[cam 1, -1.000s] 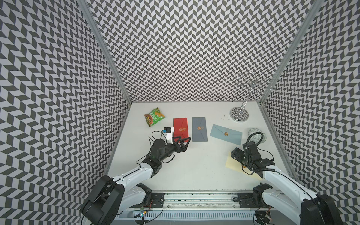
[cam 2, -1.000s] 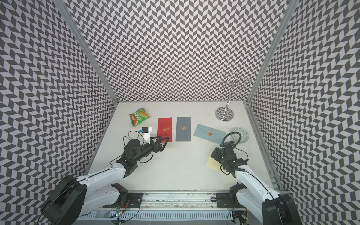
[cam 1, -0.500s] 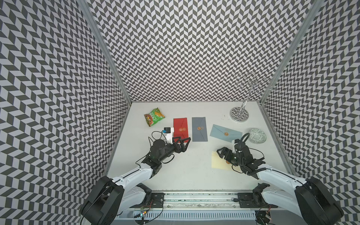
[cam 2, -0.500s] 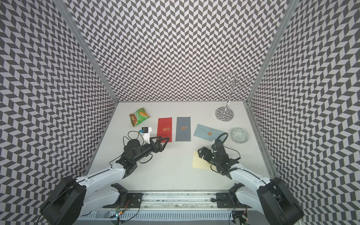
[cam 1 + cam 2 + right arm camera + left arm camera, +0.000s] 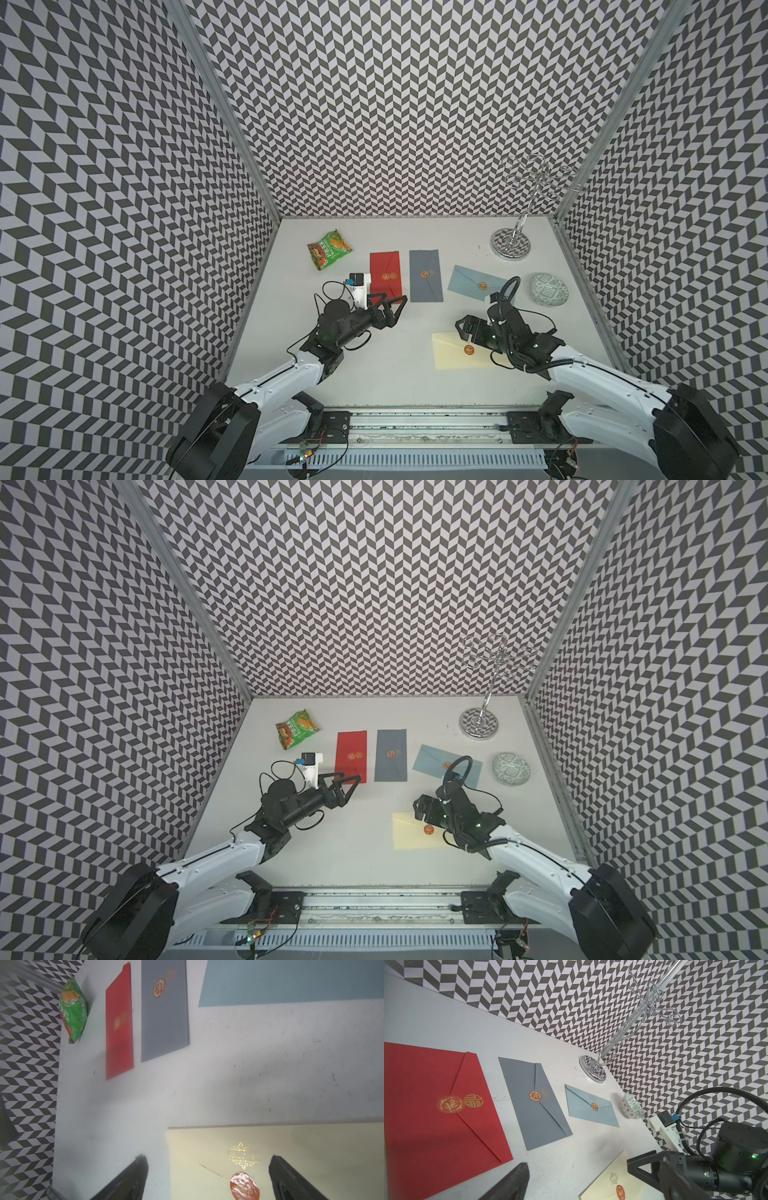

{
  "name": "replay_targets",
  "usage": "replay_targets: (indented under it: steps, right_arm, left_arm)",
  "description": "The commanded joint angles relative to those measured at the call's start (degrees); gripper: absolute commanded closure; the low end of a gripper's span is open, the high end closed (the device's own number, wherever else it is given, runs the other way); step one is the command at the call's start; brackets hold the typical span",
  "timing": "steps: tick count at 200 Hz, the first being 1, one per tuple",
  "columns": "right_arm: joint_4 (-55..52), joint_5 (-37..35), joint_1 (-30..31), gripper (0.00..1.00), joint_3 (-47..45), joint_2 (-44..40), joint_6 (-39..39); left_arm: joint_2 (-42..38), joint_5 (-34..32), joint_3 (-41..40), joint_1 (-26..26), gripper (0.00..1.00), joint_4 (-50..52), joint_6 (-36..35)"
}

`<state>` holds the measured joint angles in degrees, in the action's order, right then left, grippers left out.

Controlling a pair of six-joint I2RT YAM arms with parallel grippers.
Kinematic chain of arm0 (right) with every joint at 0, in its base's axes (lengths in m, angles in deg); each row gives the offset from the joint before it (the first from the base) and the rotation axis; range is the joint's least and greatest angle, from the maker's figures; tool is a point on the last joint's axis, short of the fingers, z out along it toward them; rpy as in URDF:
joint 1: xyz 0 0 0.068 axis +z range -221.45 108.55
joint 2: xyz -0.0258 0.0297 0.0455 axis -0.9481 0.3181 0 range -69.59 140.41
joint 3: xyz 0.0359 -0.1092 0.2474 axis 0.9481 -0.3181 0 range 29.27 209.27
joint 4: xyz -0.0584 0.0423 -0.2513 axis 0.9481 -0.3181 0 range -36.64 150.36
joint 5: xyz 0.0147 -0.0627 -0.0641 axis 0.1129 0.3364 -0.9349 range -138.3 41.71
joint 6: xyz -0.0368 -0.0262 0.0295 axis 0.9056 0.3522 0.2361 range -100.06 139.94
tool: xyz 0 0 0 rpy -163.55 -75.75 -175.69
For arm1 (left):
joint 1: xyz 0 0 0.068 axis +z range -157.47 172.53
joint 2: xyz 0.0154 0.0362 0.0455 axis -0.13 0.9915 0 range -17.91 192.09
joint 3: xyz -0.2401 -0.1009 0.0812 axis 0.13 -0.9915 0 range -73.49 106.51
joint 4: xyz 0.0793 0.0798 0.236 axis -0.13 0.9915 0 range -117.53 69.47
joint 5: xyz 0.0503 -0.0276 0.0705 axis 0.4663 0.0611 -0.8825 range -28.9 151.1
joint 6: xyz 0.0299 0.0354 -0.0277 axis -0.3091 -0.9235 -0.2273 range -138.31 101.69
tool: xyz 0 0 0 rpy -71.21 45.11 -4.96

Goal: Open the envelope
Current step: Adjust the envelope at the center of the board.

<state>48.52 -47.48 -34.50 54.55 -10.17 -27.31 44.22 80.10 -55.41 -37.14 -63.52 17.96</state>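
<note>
A cream envelope (image 5: pixel 451 358) (image 5: pixel 409 838) (image 5: pixel 301 1142) lies flat at the front right of the table. Its flap is down under a round orange seal (image 5: pixel 468 350) (image 5: pixel 244 1186). My right gripper (image 5: pixel 463 333) (image 5: pixel 419 808) (image 5: pixel 208 1156) stands open low over the envelope's far edge, by the seal. One finger is beyond the envelope's short edge, the other over the paper. I cannot tell whether it touches. My left gripper (image 5: pixel 392 297) (image 5: pixel 345 776) (image 5: pixel 593 1163) hovers open and empty at the near end of the red envelope (image 5: pixel 385 270).
A grey envelope (image 5: pixel 424 276) and a light blue envelope (image 5: pixel 469 280) lie in a row with the red one, all sealed. A green snack bag (image 5: pixel 329 249) lies back left. A chrome wire stand (image 5: pixel 510 244) and a patterned bowl (image 5: pixel 548 289) are at the right.
My right arm has swung left, and the cream envelope now lies further left with more of it showing. The bowl has come out from behind the arm. The left arm has not moved.
</note>
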Motion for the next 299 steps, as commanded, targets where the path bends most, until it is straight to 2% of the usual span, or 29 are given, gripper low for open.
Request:
replay_targets:
  steps: [1,21,77,145,178,209,244,299]
  right_arm:
    - [0.5,5.6,0.0,0.08,-1.8,-1.4,2.2]
    - [1.3,9.2,0.5,0.09,-3.3,0.3,2.0]
    - [2.5,9.6,3.2,0.09,-5.0,1.8,0.9]
    - [14.7,13.8,9.5,0.09,-5.5,8.9,-4.6]
    - [14.7,13.1,13.8,0.09,-1.1,12.4,-1.2]
    - [8.9,6.9,16.4,0.09,1.1,7.6,3.3]
    - [16.3,15.4,18.1,0.13,-1.7,3.1,8.0]
    - [18.7,16.4,24.7,0.16,3.5,15.0,11.9]
  left_arm:
    - [-1.0,1.3,-0.9,-0.4,0.00,-1.2,-0.2]
    - [-1.6,1.3,-1.1,-0.4,0.00,-1.1,-0.1]
    - [-4.3,-0.5,-1.9,-0.4,0.00,0.6,-0.4]
    - [-5.8,-0.6,-2.0,-0.4,0.00,2.0,-0.3]
    - [-7.0,-0.8,-2.4,-0.4,0.00,2.8,-0.3]
    - [-9.0,-1.9,-3.0,-0.4,0.00,3.9,-0.6]
    - [-10.0,-3.9,-3.2,-0.4,0.00,4.9,-0.4]
    - [-14.9,-13.1,-3.5,-0.3,0.00,11.8,-0.1]
